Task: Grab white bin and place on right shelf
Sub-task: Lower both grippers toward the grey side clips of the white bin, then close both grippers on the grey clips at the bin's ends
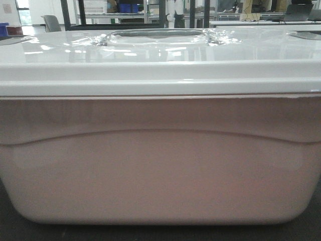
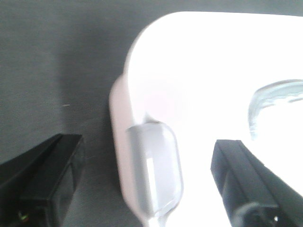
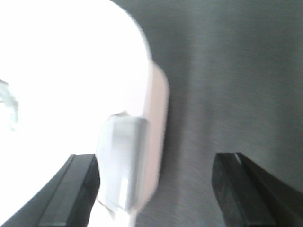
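— While the front view is filled by it, where exactly does the white bin (image 1: 160, 165) sit?
— Right up close, on a dark table (image 1: 6, 228), with its glossy lid (image 1: 160, 70) shut on top. One bin, one lid. Far back along the top edge stand blue bins (image 1: 128, 7), too small to count surely. I can pick out the shelf with confidence.
— And the left wrist view?
— The left gripper (image 2: 147, 179) is spread wide, one finger on each side of the bin's end, gripping nothing. One grey clasp (image 2: 154, 170) lies between the fingers.
— The right wrist view?
— A mirror picture: the right gripper (image 3: 158, 189) gapes wide over the other end, with a second clasp (image 3: 120, 161) beside its inner finger. Blur hides whether they touch. Two clasps in all, two grippers.
— How will it handle?
— I judge it stiff at the rim, with walls that give a little and a slick lid. Its weight is uncertain, since the cloudy walls hide any contents. It looks too broad for one arm, so take it at both ends, under the lid rim by the clasps, and lift level.
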Controlling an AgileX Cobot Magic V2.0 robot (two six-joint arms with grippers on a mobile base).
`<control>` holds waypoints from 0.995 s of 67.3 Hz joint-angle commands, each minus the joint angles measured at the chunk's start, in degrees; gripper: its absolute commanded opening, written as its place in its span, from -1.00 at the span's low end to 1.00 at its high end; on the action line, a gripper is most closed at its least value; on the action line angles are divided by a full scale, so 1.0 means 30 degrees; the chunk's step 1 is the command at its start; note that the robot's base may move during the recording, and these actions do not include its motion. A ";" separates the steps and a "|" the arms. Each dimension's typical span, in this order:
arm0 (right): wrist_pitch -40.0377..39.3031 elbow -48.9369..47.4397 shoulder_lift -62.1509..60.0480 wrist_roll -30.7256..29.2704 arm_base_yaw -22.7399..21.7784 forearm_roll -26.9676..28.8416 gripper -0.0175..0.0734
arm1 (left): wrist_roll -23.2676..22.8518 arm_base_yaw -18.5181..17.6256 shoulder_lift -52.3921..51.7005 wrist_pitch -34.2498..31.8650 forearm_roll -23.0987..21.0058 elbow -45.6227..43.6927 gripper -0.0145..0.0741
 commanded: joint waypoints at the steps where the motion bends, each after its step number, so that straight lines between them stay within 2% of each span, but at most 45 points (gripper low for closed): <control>1: -0.0534 -0.0675 0.0238 -0.1575 -0.0616 0.2442 0.69 | 0.0734 0.0018 0.0248 -0.0292 -0.1887 -0.0720 0.32; 10: 0.0872 -0.0675 0.1387 -0.4232 -0.2787 0.6183 0.69 | 0.2999 0.1285 0.1209 0.0893 -0.5004 -0.0637 0.32; 14: 0.2061 -0.0658 0.1851 -0.5346 -0.3831 0.7817 0.69 | 0.4006 0.2203 0.1549 0.1614 -0.7035 -0.0518 0.32; 20: 0.2563 -0.0312 0.2207 -0.6125 -0.4916 0.9287 0.69 | 0.5122 0.3376 0.1807 0.2149 -0.8192 -0.0225 0.32; 29: 0.2563 0.0581 0.2144 -0.6390 -0.4999 0.9186 0.69 | 0.6270 0.4655 0.1845 0.3289 -0.8462 0.0959 0.32; 34: 0.2563 0.1494 0.1961 -0.6697 -0.4999 0.9186 0.69 | 0.7125 0.4885 0.1845 0.3289 -0.9391 0.2211 0.32; 47: 0.2581 0.3434 0.1066 -0.7209 -0.4999 0.9257 0.69 | 0.9252 0.4885 0.1777 0.3289 -1.2869 0.5279 0.32; 56: 0.2581 0.4189 0.0336 -0.7367 -0.4999 0.9257 0.69 | 0.9749 0.4885 0.1613 0.3289 -1.3549 0.6724 0.32; 67: 0.2581 0.5025 0.0065 -0.7473 -0.4979 0.9300 0.69 | 1.0601 0.4852 0.1262 0.3289 -1.3649 0.7398 0.32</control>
